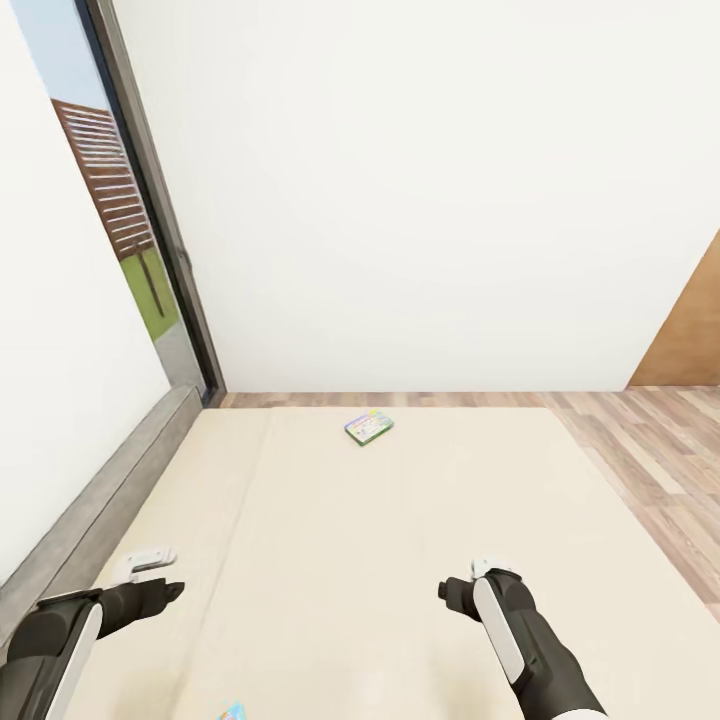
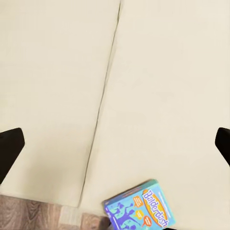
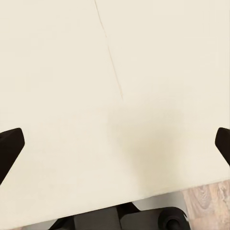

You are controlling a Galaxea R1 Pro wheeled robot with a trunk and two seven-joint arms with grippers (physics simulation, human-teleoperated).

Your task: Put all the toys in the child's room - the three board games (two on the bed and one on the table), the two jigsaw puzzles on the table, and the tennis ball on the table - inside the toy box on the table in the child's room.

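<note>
The bed (image 1: 400,560) spreads in front of me, two cream mattresses side by side. A white-green-yellow board game (image 1: 368,428) lies flat near its far edge. A blue board game (image 2: 139,211) lies at the near edge, its corner also peeking in at the foot of the head view (image 1: 232,712). My left gripper (image 1: 168,590) hovers open above the mattress (image 2: 57,96), the blue game a short way off from it. My right gripper (image 1: 447,589) hangs open over bare mattress (image 3: 143,120). The table, toy box, jigsaw puzzles and tennis ball are out of view.
A grey bed frame (image 1: 110,480) runs along the left under a white wall. A dark-framed window (image 1: 150,220) stands in the far left corner. Wood-plank floor (image 1: 650,450) lies to the right of the bed, with a brown panel (image 1: 695,330) beyond it.
</note>
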